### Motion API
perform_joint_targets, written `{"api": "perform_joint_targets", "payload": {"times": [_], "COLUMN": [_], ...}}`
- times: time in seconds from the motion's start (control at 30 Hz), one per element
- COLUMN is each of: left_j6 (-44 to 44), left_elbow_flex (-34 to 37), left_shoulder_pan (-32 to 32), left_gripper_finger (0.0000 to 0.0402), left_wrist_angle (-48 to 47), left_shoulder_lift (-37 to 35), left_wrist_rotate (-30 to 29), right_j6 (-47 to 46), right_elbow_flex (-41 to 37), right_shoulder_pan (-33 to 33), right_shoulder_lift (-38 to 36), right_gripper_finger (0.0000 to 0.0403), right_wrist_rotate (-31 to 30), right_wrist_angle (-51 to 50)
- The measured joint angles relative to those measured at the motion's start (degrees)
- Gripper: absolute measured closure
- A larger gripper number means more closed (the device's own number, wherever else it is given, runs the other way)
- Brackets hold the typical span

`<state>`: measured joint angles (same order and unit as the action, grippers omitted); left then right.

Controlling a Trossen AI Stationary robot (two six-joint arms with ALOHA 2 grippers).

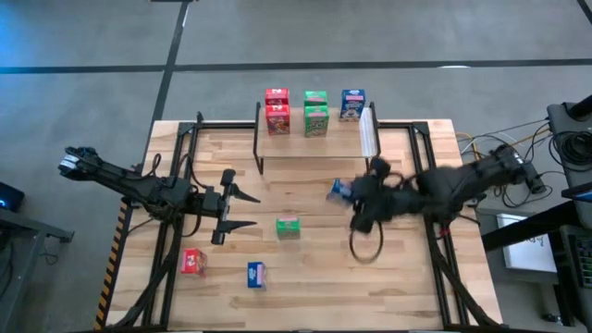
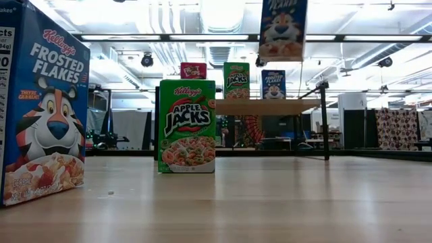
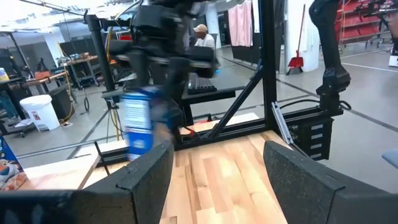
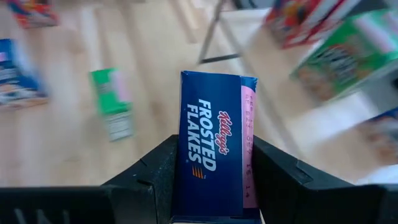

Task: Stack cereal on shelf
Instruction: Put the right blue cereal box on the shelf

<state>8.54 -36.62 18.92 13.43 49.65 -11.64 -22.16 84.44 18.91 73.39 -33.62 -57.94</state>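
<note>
Dark and idle, the left end effector [image 1: 242, 209] hangs over the left half of the light wooden table [image 1: 407, 287] with its two fingers spread wide and nothing between them. Three small cardboard cereal boxes lie loose near the front edge: a red one [image 1: 192, 262], a blue one [image 1: 256, 274] and a green one [image 1: 288, 228], the green box closest to that open left end effector.

Farther back, against the far edge, stands the small plank-topped shelf [image 1: 319, 148] on thin black legs. It already carries a red stack [image 1: 277, 111], a green stack [image 1: 315, 113] and one blue box [image 1: 351, 104] at its right end.

Right of centre, the right end effector [image 1: 354, 194] is clamped on a blue Frosted Flakes box [image 4: 214, 149], whose long axis runs straight out from between the fingers. The shelf lies beyond and to the far side of it; the carried box probably belongs on the blue one at the shelf's right end, though motion blur makes its exact height above the table hard to judge. The right arm is clearly the nearer one to that spot.
</note>
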Motion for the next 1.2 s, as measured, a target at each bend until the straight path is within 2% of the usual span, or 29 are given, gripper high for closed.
{"api": "perform_joint_targets", "payload": {"times": [0.17, 0.47, 0.63, 0.9, 1.2], "left_j6": [-0.85, -3.69, -4.58, -4.59, -4.32], "left_elbow_flex": [0.0, 0.0, 0.0, 0.04, 0.07], "left_shoulder_pan": [0.0, 0.0, 0.0, 0.01, 0.0], "left_gripper_finger": [0.0167, 0.0167, 0.0167, 0.0167, 0.0167], "left_wrist_angle": [0.12, 0.15, 0.16, 0.23, 0.29], "left_shoulder_lift": [0.0, 0.0, 0.0, 0.0, 0.0], "left_wrist_rotate": [-0.01, 0.0, 0.0, 0.03, 0.03], "right_j6": [12.05, 25.61, 30.65, 36.7, 43.16], "right_elbow_flex": [0.0, -0.31, -0.72, -2.05, -6.96], "right_shoulder_pan": [-9.87, -26.0, -31.4, -36.74, -46.27], "right_shoulder_lift": [-3.11, -4.2, -3.96, -3.9, -3.88], "right_gripper_finger": [0.0239, 0.0239, 0.0239, 0.0239, 0.0239], "right_wrist_rotate": [2.27, 15.05, 18.91, 20.91, 31.97], "right_wrist_angle": [1.51, 3.93, 4.63, 6.43, 10.66]}}
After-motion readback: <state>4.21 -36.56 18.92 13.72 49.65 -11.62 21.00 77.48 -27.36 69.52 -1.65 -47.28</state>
